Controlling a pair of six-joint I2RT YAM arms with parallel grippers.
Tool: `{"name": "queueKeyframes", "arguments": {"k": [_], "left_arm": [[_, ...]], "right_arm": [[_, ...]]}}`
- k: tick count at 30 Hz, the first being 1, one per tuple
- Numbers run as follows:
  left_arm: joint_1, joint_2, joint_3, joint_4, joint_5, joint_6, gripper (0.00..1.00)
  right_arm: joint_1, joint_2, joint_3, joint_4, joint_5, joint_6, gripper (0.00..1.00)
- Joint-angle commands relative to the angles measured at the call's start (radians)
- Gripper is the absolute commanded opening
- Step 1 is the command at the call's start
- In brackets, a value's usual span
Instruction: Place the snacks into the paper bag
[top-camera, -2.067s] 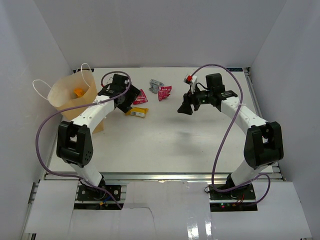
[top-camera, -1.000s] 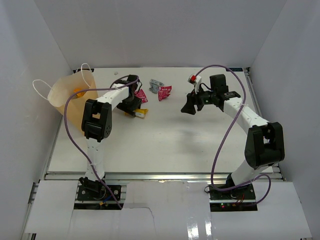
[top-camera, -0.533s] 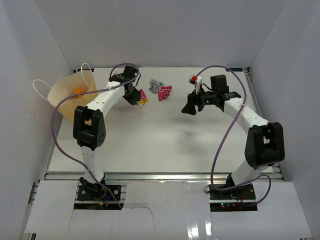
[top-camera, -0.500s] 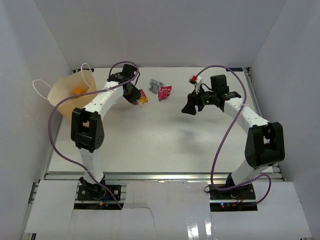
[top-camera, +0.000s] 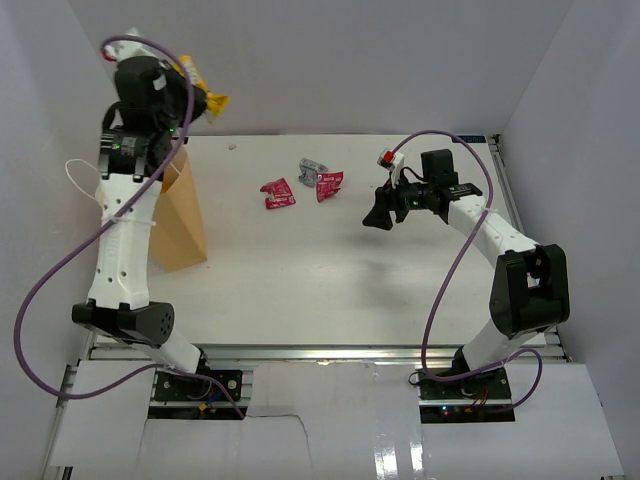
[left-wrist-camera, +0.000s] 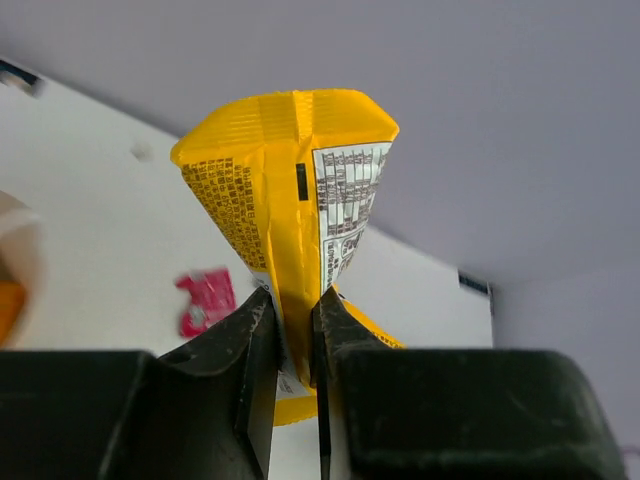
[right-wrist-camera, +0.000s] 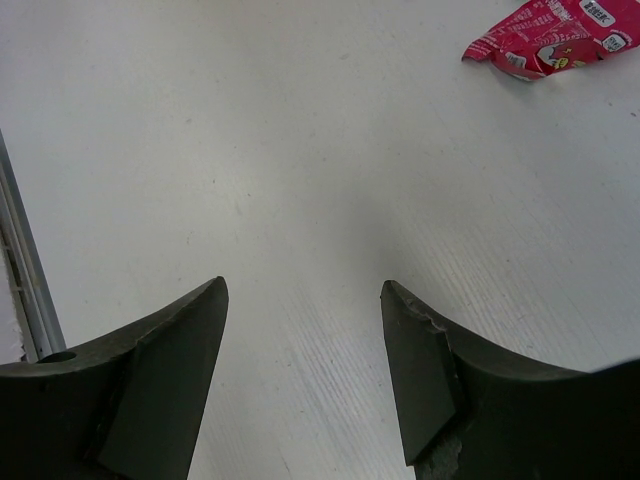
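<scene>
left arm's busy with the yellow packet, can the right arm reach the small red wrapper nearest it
Probably yes: the right gripper is open, with only bare white table between it and the small red wrapper.

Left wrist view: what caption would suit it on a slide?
Left gripper pinching a yellow packet, held above the table.

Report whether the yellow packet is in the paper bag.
Out: the left end effector pinches the yellow packet aloft, outside the paper bag.
</scene>
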Motion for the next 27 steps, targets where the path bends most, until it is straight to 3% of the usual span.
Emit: {"name": "queueKeyframes", "arguments": {"k": [1,9,13,17,20,23,27], "left_arm": [[0.172,-0.052,0.087,-0.052,-0.023,0.106,0.22],[0.448,-0.052,0.047,-0.062,-0.078,0.077,0.23],[0.482,-0.008,-0.015,-0.054,-0.048,0.049,0.24],[0.482,-0.015,-0.115,-0.055,-0.035,0.043,0.36],[0.482,-0.043,-0.195,-0.045,-0.022,0.039,0.52],[0.482,-0.058,-0.227,-0.031,-0.006,0.037,0.64],[0.482,-0.103,-0.237,-0.013,0.018,0.054,0.82]], "right_arm": [[-0.004,-0.013,0.038,0.01,-0.033,0.008,0.69],[-0.004,-0.02,0.032,0.012,-0.037,0.003,0.69],[-0.006,-0.025,0.032,0.012,-0.034,-0.001,0.69],[-0.006,-0.028,0.037,0.01,-0.027,-0.02,0.69],[-0.006,-0.014,0.058,0.01,-0.019,-0.015,0.69],[-0.004,0.038,0.127,0.003,0.0,0.052,0.68],[0.039,0.204,0.3,-0.05,0.135,0.208,0.68]]}}
